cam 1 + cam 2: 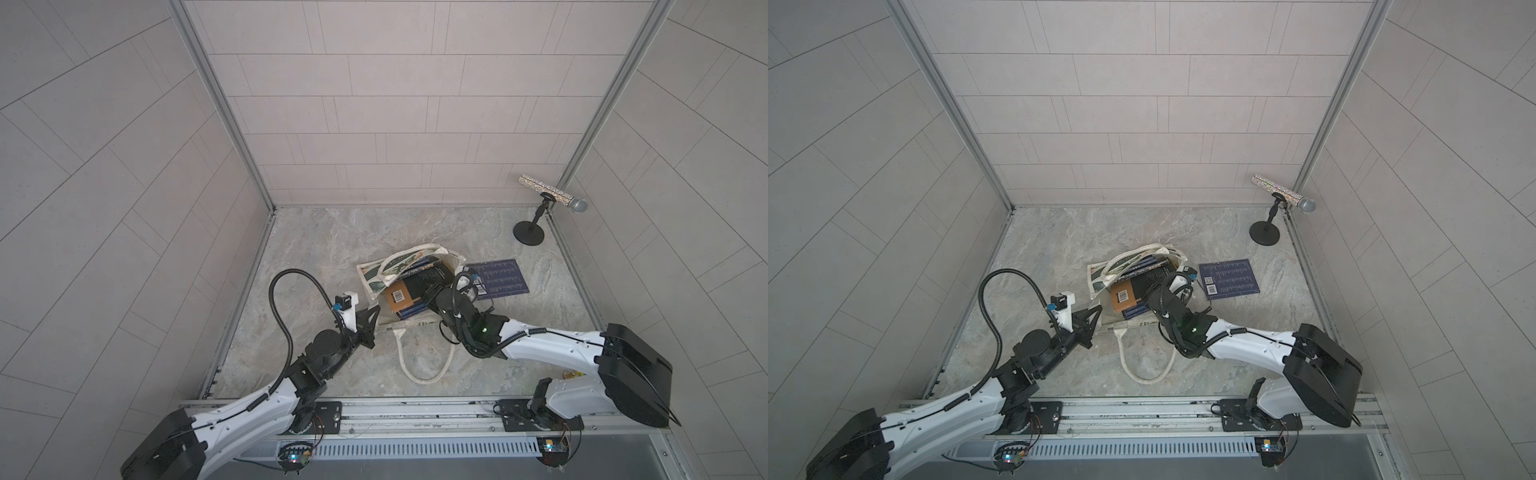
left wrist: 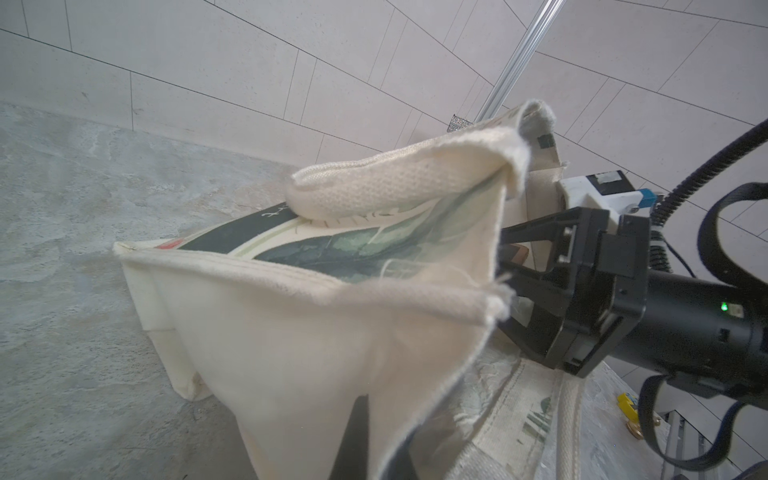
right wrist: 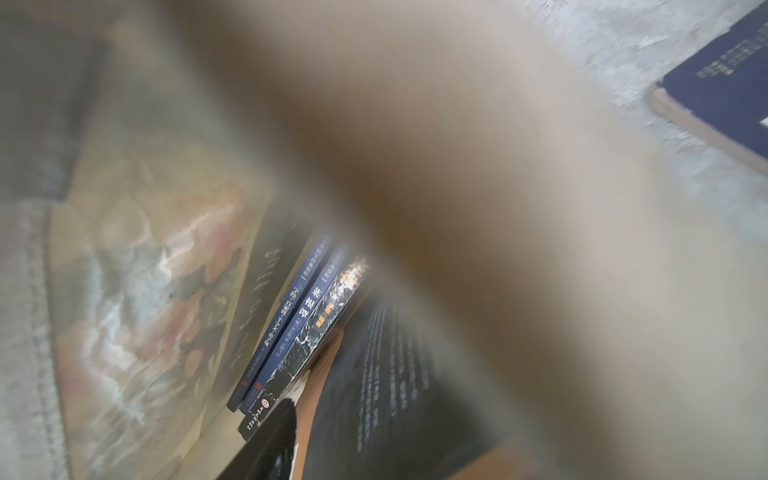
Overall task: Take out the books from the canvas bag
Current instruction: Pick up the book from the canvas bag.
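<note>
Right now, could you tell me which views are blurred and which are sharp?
Right wrist view: a tan out-of-focus smear covers the middle, only the book spines read sharply; left wrist view: canvas bag fairly crisp; both top views: sharp, evenly lit, walls bowed by the lens.

Left claw (image 1: 375,313) clamped; right claw (image 1: 430,292) spread apart.

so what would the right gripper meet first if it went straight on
Most likely the black-brown book atop the stack in the canvas bag; the right gripper points into the bag's mouth, though depth is unclear.
</note>
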